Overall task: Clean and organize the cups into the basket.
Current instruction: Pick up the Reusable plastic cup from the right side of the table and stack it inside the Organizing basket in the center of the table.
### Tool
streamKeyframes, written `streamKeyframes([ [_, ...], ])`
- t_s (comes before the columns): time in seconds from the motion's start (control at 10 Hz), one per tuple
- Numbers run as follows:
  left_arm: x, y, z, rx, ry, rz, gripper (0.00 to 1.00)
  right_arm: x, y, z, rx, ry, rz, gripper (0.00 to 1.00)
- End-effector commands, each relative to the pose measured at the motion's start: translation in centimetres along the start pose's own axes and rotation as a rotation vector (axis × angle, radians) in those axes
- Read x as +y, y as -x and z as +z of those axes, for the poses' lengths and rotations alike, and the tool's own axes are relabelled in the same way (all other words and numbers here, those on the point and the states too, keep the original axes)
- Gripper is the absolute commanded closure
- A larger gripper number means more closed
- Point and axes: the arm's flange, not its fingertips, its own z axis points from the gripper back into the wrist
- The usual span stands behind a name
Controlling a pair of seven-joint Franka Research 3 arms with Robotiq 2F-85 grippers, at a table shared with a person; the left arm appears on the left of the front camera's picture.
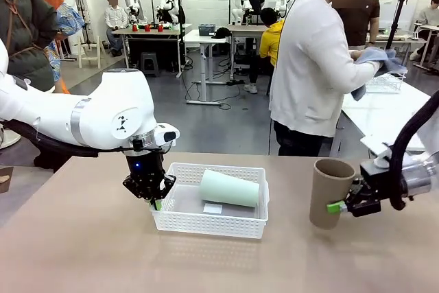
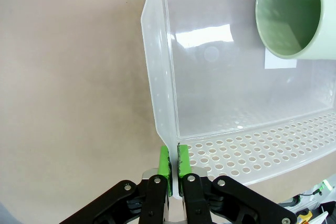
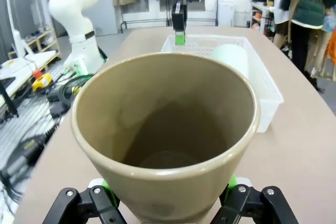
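A white lattice basket (image 1: 206, 223) sits mid-table with a pale mint green cup (image 1: 230, 188) lying on its side inside. My left gripper (image 1: 152, 200) is shut on the basket's left rim; in the left wrist view its green pads (image 2: 164, 161) pinch the thin wall (image 2: 157, 77), and the mint cup's mouth (image 2: 291, 17) shows at the upper right. To the right, a tan cup (image 1: 329, 193) is held slightly tilted just off the table with my right gripper (image 1: 337, 206) shut on its lower body. In the right wrist view the tan cup (image 3: 165, 129) opens toward the camera, with the basket (image 3: 262, 85) behind.
A person in a white top stands across the table at the right, holding a blue-grey cloth (image 1: 376, 63). Bare tabletop lies in front of the basket and between it and the tan cup. Another white table stands at the far right.
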Motion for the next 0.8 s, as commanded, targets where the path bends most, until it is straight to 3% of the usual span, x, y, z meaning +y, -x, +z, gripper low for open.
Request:
streamKeyframes([
  [0.0, 0.0, 0.0, -0.1, 0.0, -0.008, -0.007, 0.96, 6.0, -8.9, 2.2, 0.004, 0.085, -0.036, 0.21],
  [0.2, 0.0, 0.0, -0.1, 0.0, -0.008, -0.007, 0.96, 9.3, -15.9, 4.6, 0.031, 0.121, -0.003, 0.21],
  [0.4, 0.0, 0.0, -0.1, 0.0, -0.008, -0.007, 0.96, 10.9, -19.8, 5.5, 0.049, 0.123, 0.004, 0.21],
  [0.7, 0.0, 0.0, -0.1, 0.0, -0.008, -0.007, 0.96, 10.9, -19.9, 5.5, 0.031, 0.14, 0.028, 0.21],
])
